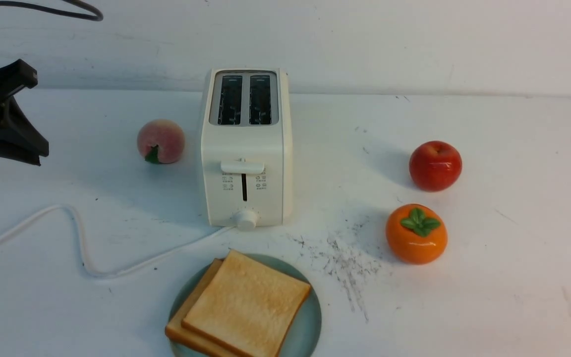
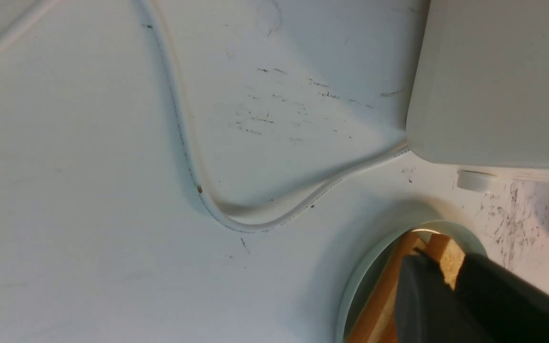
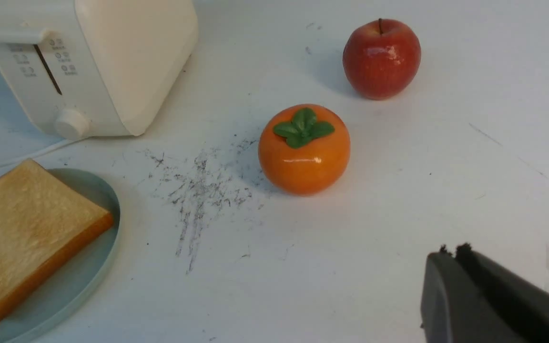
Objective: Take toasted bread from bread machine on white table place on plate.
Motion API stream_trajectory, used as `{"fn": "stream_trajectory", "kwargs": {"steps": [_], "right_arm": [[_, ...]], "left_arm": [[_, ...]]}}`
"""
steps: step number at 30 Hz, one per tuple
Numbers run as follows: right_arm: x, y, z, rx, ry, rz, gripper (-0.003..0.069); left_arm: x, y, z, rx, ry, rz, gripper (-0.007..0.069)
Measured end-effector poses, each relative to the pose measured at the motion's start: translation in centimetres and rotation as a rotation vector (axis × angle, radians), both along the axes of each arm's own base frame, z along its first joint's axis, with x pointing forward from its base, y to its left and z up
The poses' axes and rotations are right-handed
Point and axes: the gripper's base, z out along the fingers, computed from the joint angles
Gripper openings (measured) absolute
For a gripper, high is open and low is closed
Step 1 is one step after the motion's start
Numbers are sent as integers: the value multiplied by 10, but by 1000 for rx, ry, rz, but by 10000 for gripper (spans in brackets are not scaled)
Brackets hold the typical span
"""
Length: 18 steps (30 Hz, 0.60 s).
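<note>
2 slices of toasted bread (image 1: 246, 302) lie on the plate (image 1: 310, 322), one on top of the other, the top one turned a little so its corner pokes past the rim toward the bread machine (image 1: 246, 148). Both slots of the bread machine look empty and dark, so I think the job is about done. My left claw (image 2: 446, 281) hangs high over the table, well to the left of the plate; its tips sit close together with a thin gap, and I see nothing pinched in them. My right claw (image 3: 451, 257) is high over the white table (image 1: 513, 248), well away from the plate, tips pressed together and holding nothing. What is left, I think, is to pull both claws away. To do it well I should keep my left claw high on the cord side, so it does not bump the top slice or slide it off. A peach (image 1: 160, 141) sits beside the bread machine, and an apple (image 1: 435, 165) and a persimmon (image 1: 416, 233) sit on the other side, so my right claw should stay clear of those.
</note>
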Motion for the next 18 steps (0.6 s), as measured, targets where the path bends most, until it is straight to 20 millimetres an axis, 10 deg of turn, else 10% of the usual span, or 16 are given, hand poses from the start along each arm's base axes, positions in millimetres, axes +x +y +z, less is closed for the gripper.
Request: {"fn": "stream_trajectory", "kwargs": {"steps": [13, 18], "right_arm": [[-10, -3, -5, -13, -45, 0, 27], [-26, -10, -38, -38, -104, -42, 35]], "left_arm": [[0, 1, -1, 14, 4, -1, 113], [0, 1, -1, 18, 5, -1, 120]]}}
